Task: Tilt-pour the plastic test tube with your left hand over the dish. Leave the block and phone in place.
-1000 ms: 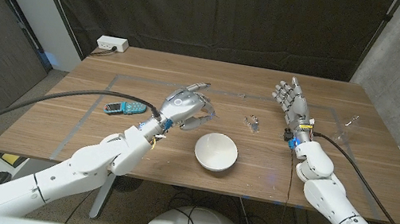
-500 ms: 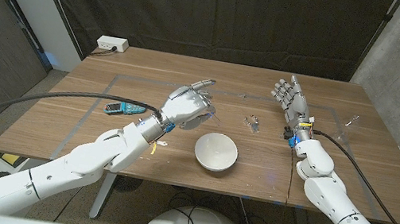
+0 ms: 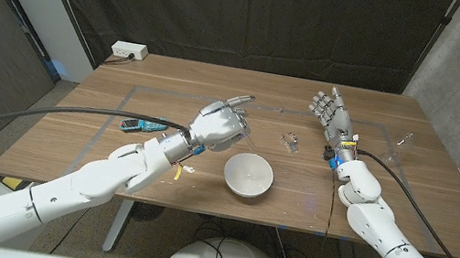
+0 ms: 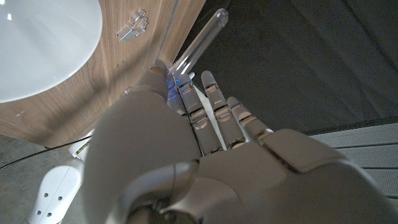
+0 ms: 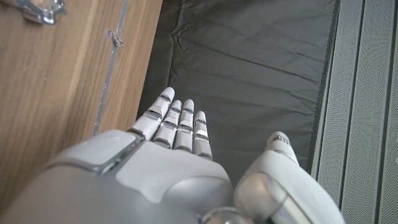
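My left hand (image 3: 220,123) hangs above the table just behind and left of the white dish (image 3: 248,174). It grips a clear plastic test tube (image 4: 200,42) between thumb and fingers, and the tube sticks out past the fingertips. The left wrist view shows the dish (image 4: 43,43) off to one side of the tube, not under it. A small clear block (image 3: 289,141) sits behind the dish, also seen as the block (image 4: 132,23). The blue phone (image 3: 145,125) lies left of my left hand. My right hand (image 3: 334,118) stands upright at the right with its fingers spread, holding nothing.
A white power strip (image 3: 128,52) sits at the table's back left corner. A small clear item (image 3: 399,142) lies near the right edge. Faint tape lines mark the wooden table (image 3: 200,203). A dark curtain hangs behind.
My left hand has turned but stayed about in place, with the tube in it. The right hand, block, phone and dish have stayed put.
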Motion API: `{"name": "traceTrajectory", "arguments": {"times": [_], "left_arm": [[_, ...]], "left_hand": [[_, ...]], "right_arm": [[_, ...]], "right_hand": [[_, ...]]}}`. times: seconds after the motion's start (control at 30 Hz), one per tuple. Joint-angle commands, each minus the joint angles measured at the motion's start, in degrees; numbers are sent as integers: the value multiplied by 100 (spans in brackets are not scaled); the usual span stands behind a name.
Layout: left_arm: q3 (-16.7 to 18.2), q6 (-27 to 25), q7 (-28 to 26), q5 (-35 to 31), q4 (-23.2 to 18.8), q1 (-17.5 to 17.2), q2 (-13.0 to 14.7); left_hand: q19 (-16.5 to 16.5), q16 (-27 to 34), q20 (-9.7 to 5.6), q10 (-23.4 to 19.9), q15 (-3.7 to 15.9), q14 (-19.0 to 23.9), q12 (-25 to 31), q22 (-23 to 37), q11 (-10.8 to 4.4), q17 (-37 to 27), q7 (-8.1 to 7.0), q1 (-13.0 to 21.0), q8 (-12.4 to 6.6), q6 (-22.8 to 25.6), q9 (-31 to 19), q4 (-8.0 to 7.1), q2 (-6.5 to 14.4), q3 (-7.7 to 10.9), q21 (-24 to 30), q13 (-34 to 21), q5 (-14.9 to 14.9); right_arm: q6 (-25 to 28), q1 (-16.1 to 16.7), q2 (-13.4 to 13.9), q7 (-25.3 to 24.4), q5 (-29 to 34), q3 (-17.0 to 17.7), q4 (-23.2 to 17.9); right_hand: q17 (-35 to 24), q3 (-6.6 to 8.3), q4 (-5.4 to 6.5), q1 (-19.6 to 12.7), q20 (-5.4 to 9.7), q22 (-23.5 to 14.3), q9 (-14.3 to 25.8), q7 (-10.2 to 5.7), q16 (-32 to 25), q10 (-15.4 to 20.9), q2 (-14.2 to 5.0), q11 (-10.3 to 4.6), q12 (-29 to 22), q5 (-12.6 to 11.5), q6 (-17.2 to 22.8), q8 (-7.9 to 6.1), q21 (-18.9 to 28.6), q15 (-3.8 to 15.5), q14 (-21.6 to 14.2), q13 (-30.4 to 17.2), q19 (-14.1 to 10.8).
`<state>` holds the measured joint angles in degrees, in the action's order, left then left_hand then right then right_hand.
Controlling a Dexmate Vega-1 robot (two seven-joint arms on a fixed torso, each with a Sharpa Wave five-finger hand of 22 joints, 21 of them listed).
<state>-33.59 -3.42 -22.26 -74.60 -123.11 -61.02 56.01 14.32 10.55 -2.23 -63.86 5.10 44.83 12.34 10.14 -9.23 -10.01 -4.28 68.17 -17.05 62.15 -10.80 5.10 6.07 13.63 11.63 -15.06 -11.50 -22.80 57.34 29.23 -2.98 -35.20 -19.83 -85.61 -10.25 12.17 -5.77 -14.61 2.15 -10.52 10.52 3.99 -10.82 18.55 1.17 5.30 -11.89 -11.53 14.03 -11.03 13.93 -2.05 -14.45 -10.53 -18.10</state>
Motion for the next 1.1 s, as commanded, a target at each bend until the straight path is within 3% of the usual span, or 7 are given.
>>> {"name": "traceTrajectory", "arguments": {"times": [0.03,0.47,1.1], "left_arm": [[42,21,267,-654,-165,93,179],[-36,277,527,-1223,-219,411,259],[-252,651,508,-2115,-174,927,420]], "left_hand": [[21,-7,-445,-218,701,25,18,-3,-246,-13,41,-4,-48,98,-12,-58,36,55,-22,-30,-40],[3,-9,-459,-211,704,6,12,-3,-247,-14,15,-8,-42,90,-12,-84,34,68,-26,-45,-45],[-11,-7,-483,-230,709,-14,17,-3,-250,-15,-15,-11,-44,98,-12,-116,25,83,-27,-68,-49]], "right_arm": [[7,-52,-58,58,-54,-44,129],[-1,-114,-124,78,-87,-64,253],[-24,-150,-186,38,-72,-83,301]], "right_hand": [[-27,3,-20,-44,16,-17,34,-10,-19,39,-26,-1,-55,10,40,-26,-38,17,-54,-17,-53],[-27,-2,-20,-42,13,-19,35,-7,-15,43,-31,-3,-54,10,39,-25,-50,18,-56,-17,-54],[-27,-8,-23,-44,10,-20,35,-9,-10,41,-37,2,-50,10,42,-24,-65,12,-59,-17,-60]]}}
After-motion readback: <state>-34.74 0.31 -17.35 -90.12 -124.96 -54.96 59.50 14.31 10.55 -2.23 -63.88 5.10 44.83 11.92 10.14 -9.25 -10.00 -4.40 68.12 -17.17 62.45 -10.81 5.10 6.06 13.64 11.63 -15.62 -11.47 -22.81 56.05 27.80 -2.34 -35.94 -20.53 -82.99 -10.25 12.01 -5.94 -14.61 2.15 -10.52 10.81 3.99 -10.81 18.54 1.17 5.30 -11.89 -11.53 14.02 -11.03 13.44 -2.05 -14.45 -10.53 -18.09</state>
